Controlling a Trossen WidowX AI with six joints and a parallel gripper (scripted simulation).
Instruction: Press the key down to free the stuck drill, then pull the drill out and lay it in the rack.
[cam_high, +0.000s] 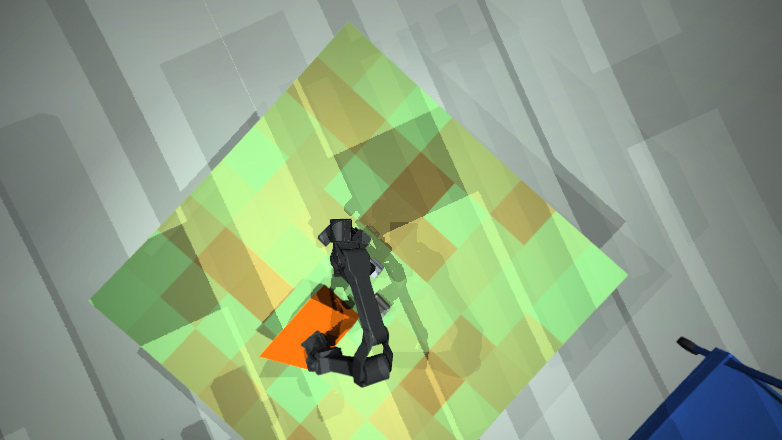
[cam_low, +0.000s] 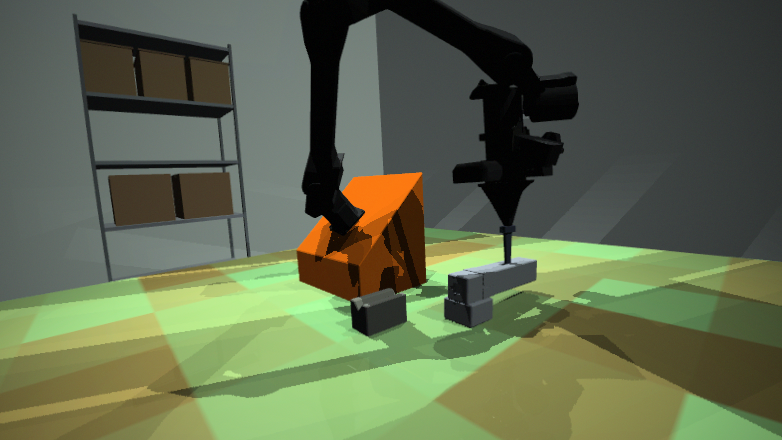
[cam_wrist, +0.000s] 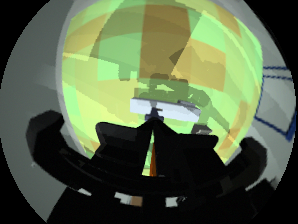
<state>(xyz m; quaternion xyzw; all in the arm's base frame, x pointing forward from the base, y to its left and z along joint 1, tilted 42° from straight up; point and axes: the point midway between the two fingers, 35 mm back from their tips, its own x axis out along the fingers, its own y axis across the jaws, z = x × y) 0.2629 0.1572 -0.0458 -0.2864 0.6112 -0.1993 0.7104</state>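
Observation:
The key, a dark upright pin with a wider head (cam_low: 507, 247) (cam_wrist: 154, 111), stands on top of the pale grey bar-shaped holder (cam_low: 511, 278) (cam_wrist: 142, 106) (cam_high: 377, 267). My gripper (cam_low: 508, 223) (cam_wrist: 153, 119) is shut and empty, pointing straight down. Its tips are right at the key's head and appear to touch it. The drill cannot be told apart from the holder; a separate block-like segment shows at the holder's near end. The rack, a dark grey block with a lighter grooved top (cam_low: 386, 314) (cam_high: 384, 304), stands beside the holder and looks empty.
An orange wedge (cam_low: 377, 199) (cam_high: 295, 339) stands behind the rack, under the arm's base. A shelf with brown boxes (cam_low: 202, 163) stands beyond the checkered surface (cam_low: 284, 404) (cam_high: 349, 60). A blue object (cam_high: 721, 399) is off its corner.

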